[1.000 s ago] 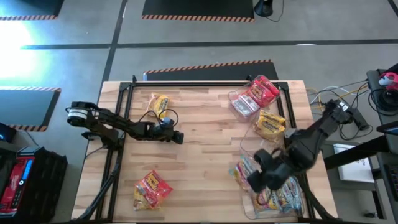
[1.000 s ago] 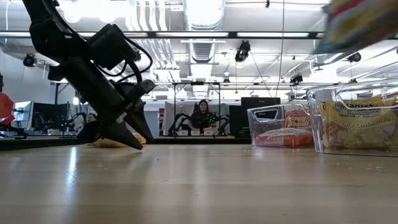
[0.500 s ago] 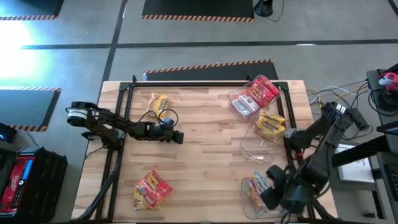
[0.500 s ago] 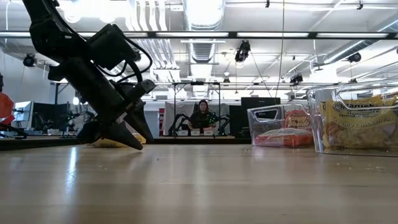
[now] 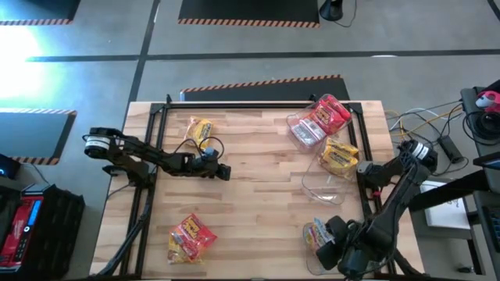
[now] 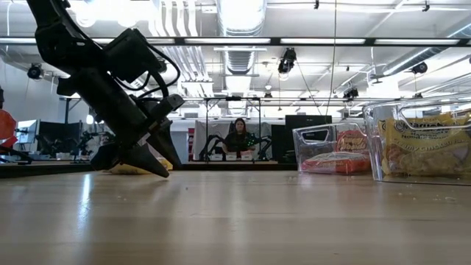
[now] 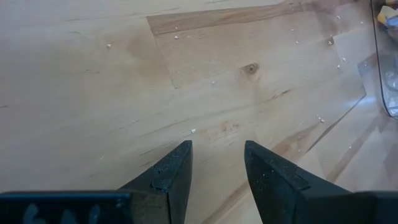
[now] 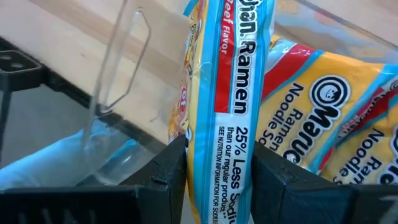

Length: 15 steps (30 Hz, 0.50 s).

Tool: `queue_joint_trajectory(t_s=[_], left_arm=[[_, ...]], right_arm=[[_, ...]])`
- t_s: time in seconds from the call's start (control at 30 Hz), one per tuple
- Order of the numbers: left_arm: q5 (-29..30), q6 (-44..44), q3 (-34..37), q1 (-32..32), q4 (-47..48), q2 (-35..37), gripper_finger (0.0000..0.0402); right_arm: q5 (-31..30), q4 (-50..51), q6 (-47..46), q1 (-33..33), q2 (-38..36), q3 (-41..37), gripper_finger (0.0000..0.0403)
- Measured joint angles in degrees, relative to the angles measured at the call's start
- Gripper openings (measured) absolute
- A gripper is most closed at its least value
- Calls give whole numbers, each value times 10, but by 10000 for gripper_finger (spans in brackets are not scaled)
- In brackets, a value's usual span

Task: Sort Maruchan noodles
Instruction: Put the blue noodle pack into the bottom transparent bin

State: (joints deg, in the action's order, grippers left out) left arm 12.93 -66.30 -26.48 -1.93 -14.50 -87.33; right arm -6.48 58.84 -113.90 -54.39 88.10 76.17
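My right gripper [image 8: 219,155] is shut on a light-blue-and-yellow noodle packet [image 8: 233,68]. It hangs over the clear tub [image 5: 311,228] at the table's near right corner, where more blue packets [image 8: 336,118] lie. My left gripper [image 5: 223,172] is open, low over bare wood left of the table's middle. A yellow packet [image 5: 201,129] lies flat at far left, and a red-and-yellow one [image 5: 191,236] at near left. The far right tub holds red packets [image 5: 326,115]. The tub beside it holds yellow packets [image 5: 341,155]. My right gripper pinches the blue-and-yellow packet between its two fingers, across the flat faces near one edge [image 8: 227,140]. The packet stands edge-on and runs forward from the fingers into the near right tub. I cannot tell whether its far end rests on the packets there.
Three clear tubs line the right side; the near one's wall [image 8: 118,74] stands close beside the held packet. A dark frame [image 5: 164,109] runs along the far and left edges. The table's middle [image 5: 258,195] is bare wood. A person [image 6: 240,137] sits far beyond the table.
My right gripper has carried the blue-and-yellow packet toward the table's near edge and downward, out of the low view's top right corner, coming over the near right tub. The left arm has kept still.
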Motion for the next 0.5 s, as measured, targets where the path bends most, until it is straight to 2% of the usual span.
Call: queue_joint_trajectory(t_s=[0.2,0.5], left_arm=[[0,0,0,0,0,0,131],[0,-2,0,0,0,0,131]], right_arm=[[7,-7,3,0,25,1,123],[26,-20,28,0,5,1,177]])
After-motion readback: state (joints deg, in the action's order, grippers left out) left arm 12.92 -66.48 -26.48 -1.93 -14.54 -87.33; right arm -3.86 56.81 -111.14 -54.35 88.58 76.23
